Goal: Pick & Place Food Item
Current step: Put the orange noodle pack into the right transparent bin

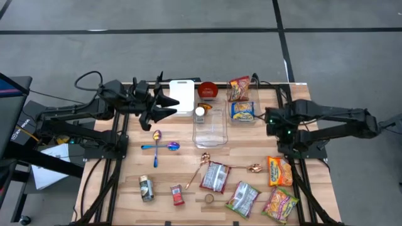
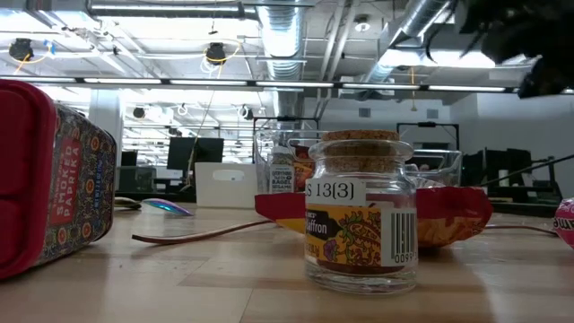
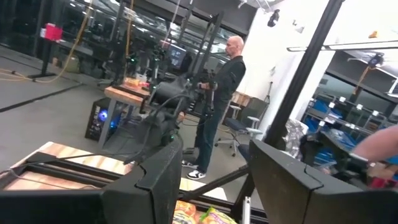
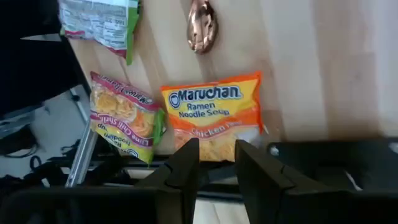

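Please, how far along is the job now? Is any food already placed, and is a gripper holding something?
Possibly done: two noodle packets lie in a small clear bin. In hand: nothing. The left gripper hangs open beside the white board, and the right gripper is open, facing the orange ramen packet. Left: grasping a food item and placing it.

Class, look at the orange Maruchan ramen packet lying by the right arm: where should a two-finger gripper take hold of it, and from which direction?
The ramen packet lies flat on the table, so come straight down from above. Pinch across its narrower width near the middle, where the noodle block probably gives firm sides. The right gripper is already close to it.
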`<state>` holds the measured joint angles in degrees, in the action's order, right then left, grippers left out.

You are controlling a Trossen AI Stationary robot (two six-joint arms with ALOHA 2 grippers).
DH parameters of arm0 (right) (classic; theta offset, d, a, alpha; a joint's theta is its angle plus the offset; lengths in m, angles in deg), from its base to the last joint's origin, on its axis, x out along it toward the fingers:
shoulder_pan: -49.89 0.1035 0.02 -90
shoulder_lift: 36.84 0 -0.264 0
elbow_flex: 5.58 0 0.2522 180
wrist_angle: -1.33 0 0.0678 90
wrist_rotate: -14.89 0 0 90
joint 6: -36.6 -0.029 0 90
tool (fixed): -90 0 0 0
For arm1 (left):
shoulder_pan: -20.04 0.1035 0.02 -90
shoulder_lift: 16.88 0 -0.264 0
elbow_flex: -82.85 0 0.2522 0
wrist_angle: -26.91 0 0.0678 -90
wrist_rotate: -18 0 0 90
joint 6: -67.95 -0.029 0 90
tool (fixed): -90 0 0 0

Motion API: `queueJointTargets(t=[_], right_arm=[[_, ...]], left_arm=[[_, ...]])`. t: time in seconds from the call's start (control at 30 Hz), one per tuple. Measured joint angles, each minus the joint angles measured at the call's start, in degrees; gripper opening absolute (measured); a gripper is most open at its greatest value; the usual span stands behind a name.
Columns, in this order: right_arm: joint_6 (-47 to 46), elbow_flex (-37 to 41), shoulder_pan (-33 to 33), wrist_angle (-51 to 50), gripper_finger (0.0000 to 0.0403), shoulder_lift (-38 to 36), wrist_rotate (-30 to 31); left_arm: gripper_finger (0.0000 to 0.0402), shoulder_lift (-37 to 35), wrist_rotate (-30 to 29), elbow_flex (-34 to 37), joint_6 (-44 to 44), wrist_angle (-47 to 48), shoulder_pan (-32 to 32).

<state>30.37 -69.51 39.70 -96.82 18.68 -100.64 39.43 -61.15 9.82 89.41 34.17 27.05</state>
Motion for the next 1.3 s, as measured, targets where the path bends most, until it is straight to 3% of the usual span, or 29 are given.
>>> queueJointTargets(t=[0.17, 0.3, 0.53, 0.67, 1.0, 1.3], right_arm=[[-0.4, 6.3, 1.6, 4.2, 0.0122, -3.2, -1.8], [0.7, 6.1, 2.0, 7.9, 0.0156, -3.4, -1.4], [0.3, 7.6, 2.2, 8.5, 0.0217, 2.4, -1.0], [0.8, 7.6, 2.4, 8.5, 0.0218, 9.3, 1.6], [5.0, 8.5, 2.2, 12.6, 0.0195, 23.7, 1.9], [4.5, 8.9, 2.4, 13.2, 0.0193, 28.5, 3.0]], left_arm=[[0.0182, 0.0, -0.1, 0.0, 0.0, 0.1, -0.7], [0.0182, 0.0, -0.3, 0.0, 0.0, 0.0, -0.8], [0.0182, 0.0, -0.4, 0.0, -0.1, 0.1, -0.8], [0.0182, 0.0, -0.3, 0.0, -0.2, 0.1, -0.8], [0.0182, 0.0, -0.3, 0.0, -0.2, 0.1, -0.8], [0.0182, 0.0, -0.3, 0.0, -0.2, 0.2, -0.7]])
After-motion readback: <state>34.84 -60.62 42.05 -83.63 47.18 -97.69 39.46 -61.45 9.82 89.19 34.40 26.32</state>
